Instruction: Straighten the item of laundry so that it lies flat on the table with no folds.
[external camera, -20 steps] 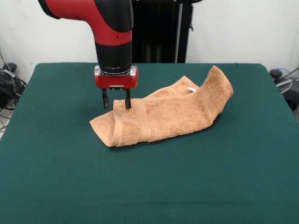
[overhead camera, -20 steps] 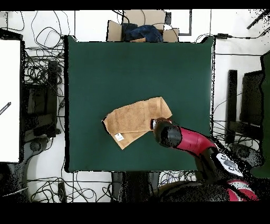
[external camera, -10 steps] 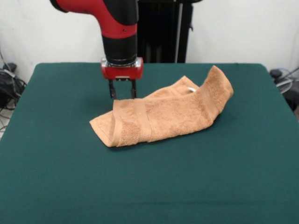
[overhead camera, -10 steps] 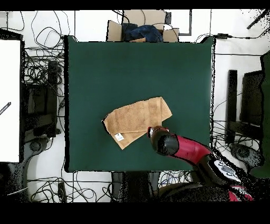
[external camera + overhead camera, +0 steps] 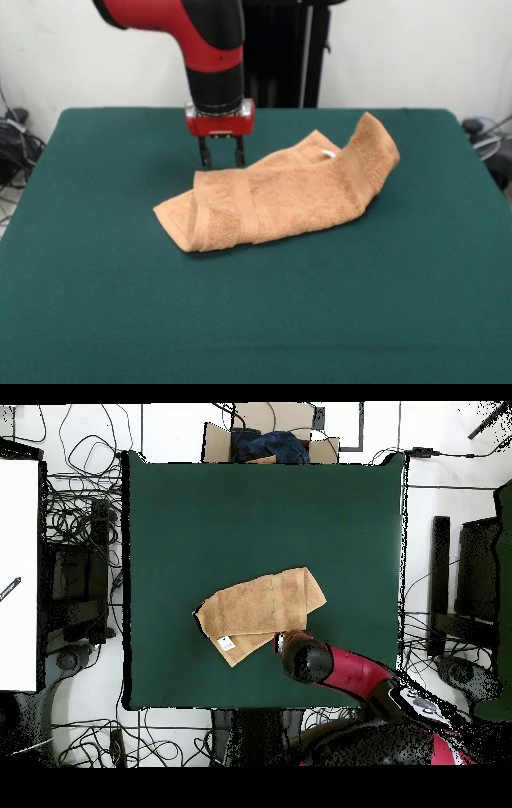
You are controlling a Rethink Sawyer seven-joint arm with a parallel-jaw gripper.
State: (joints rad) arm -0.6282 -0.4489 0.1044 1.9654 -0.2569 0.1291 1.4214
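The item of laundry (image 5: 280, 196) is a peach-orange towel lying folded over itself, its right end humped up and a small white tag (image 5: 328, 154) showing at its far edge. From overhead the towel (image 5: 260, 609) forms a slanted band on the green table (image 5: 250, 504), with the tag (image 5: 227, 643) at its lower left corner. My gripper (image 5: 222, 160) hangs open just behind the towel's left part, a little above the table (image 5: 120, 304), with nothing between its fingers. In the overhead view the red arm (image 5: 305, 659) covers the gripper.
A cardboard box (image 5: 270, 444) holding dark blue cloth sits past the table's top edge in the overhead view. Cables ring the table, and a white surface (image 5: 18, 574) lies at the left. The black pedestal (image 5: 276, 56) rises behind the table.
My gripper has moved off the towel's left end and drawn back toward the far side and slightly right in the front view. The towel has not moved.
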